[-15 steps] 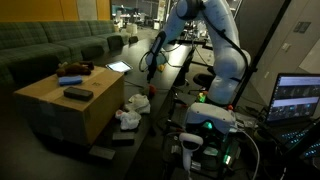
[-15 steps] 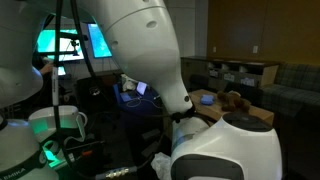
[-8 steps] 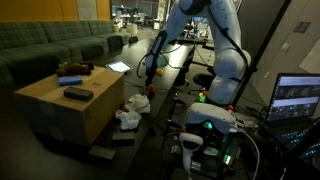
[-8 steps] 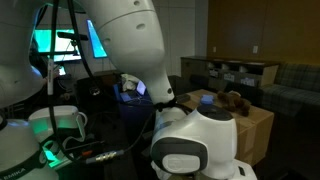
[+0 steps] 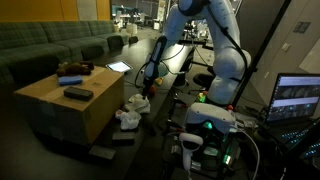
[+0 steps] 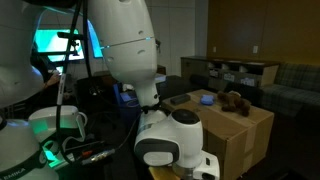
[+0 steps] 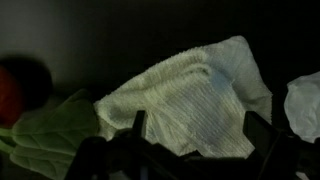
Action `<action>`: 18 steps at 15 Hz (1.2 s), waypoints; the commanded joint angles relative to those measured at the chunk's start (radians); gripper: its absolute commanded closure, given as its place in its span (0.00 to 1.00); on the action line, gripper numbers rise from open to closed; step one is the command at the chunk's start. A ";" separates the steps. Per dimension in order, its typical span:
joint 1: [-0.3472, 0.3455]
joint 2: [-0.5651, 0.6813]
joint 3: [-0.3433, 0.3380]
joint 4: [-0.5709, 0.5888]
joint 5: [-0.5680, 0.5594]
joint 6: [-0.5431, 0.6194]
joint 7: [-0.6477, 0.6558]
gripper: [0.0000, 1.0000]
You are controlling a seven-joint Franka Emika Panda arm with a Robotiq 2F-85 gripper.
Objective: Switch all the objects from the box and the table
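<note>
My gripper (image 7: 198,140) is open, with its fingers (image 7: 138,128) spread either side of a white ribbed cloth (image 7: 190,95) that lies just below it on the dark table. A green item (image 7: 45,130) lies under the cloth's left edge, with a red object (image 7: 8,95) at the far left. In an exterior view the gripper (image 5: 147,84) hangs low over white cloths (image 5: 134,108) beside the cardboard box (image 5: 60,108). On the box lie a black object (image 5: 77,93), a blue object (image 5: 70,79) and a brown plush (image 5: 75,68). The box (image 6: 240,130) also shows in the other view.
Another white item (image 7: 303,100) lies at the right in the wrist view. A green sofa (image 5: 50,45) stands behind the box. A laptop (image 5: 300,98) and the robot's base with a green light (image 5: 208,125) are close by. The arm's wrist (image 6: 170,145) fills the foreground.
The arm has swung down and toward the white cloths on the table. The gripper stays open and empty. The things on the box have not moved.
</note>
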 commanded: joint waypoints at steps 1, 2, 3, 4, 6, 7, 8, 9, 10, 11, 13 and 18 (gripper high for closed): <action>-0.047 0.045 0.030 -0.012 -0.014 0.109 0.039 0.00; -0.051 0.062 0.030 -0.009 -0.021 0.131 0.050 0.00; -0.055 0.077 0.030 -0.007 -0.031 0.148 0.060 0.00; -0.053 0.093 0.025 -0.003 -0.039 0.166 0.072 0.00; -0.052 0.120 0.022 0.005 -0.056 0.178 0.092 0.00; -0.054 0.132 0.024 0.007 -0.063 0.178 0.100 0.00; -0.053 0.143 0.025 0.010 -0.067 0.181 0.106 0.00; -0.054 0.154 0.028 0.015 -0.071 0.181 0.113 0.00; -0.058 0.162 0.032 0.018 -0.076 0.177 0.117 0.00; -0.056 0.173 0.033 0.024 -0.078 0.181 0.126 0.00; -0.054 0.193 0.033 0.038 -0.080 0.176 0.137 0.00; -0.033 0.243 0.012 0.079 -0.074 0.184 0.160 0.00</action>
